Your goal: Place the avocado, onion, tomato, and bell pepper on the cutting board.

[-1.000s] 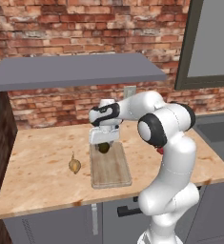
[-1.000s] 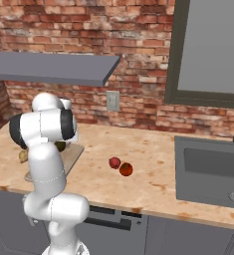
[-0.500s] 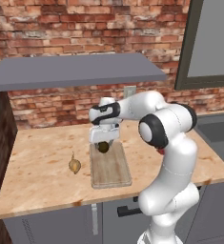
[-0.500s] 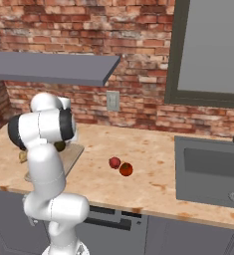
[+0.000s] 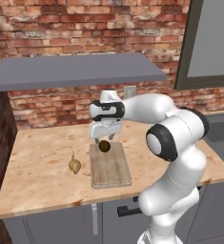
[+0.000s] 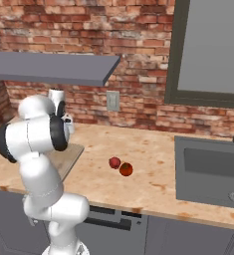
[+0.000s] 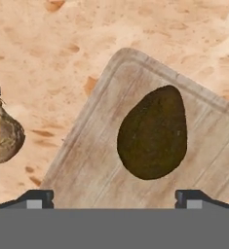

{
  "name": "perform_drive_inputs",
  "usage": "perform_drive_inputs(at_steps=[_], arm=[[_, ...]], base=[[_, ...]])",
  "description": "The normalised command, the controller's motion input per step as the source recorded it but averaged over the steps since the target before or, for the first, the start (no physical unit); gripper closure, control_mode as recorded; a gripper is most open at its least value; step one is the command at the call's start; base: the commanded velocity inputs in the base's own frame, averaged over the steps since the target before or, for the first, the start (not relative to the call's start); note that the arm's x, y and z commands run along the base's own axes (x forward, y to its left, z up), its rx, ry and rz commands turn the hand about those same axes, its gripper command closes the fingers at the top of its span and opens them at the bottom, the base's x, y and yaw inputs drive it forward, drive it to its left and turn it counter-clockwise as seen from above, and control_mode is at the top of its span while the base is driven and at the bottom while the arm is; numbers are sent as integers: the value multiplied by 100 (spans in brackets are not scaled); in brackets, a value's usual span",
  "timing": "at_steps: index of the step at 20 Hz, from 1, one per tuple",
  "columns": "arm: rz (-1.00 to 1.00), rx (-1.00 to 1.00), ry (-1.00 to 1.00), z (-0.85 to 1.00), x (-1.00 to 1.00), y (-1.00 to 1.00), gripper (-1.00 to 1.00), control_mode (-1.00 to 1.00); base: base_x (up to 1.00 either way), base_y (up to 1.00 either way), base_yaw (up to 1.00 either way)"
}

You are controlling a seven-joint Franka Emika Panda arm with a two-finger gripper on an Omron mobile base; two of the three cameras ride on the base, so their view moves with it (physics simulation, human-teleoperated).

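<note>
Now avocado (image 7: 153, 133) lies on cutting board (image 7: 91, 165) — beneath hand (image 7: 114, 198), fingers spread apart, touching nothing.

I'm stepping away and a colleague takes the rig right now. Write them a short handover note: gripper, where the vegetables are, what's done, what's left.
Gripper: open, holding nothing, just above the far end of the cutting board.
Avocado: lying on the board under the gripper, apart from both fingertips. That item looks done.
Onion: on the counter, left of the board, not touching it.
Bell pepper and tomato: side by side on the counter, between the board and the sink.
Left: onion, tomato and bell pepper onto the board. The onion is nearest.
</note>
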Motion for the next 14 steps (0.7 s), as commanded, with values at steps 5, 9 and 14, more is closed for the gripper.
perform_drive_inputs(at_steps=[5,9,14], arm=[[0,0,-13,43,-61,0,-100,-100],[0,0,-12,33,-75,5,-100,-100],[0,0,-4,20,-68,16,-100,-100]], base=[[0,0,0],[0,0,0],[0,0,0]])
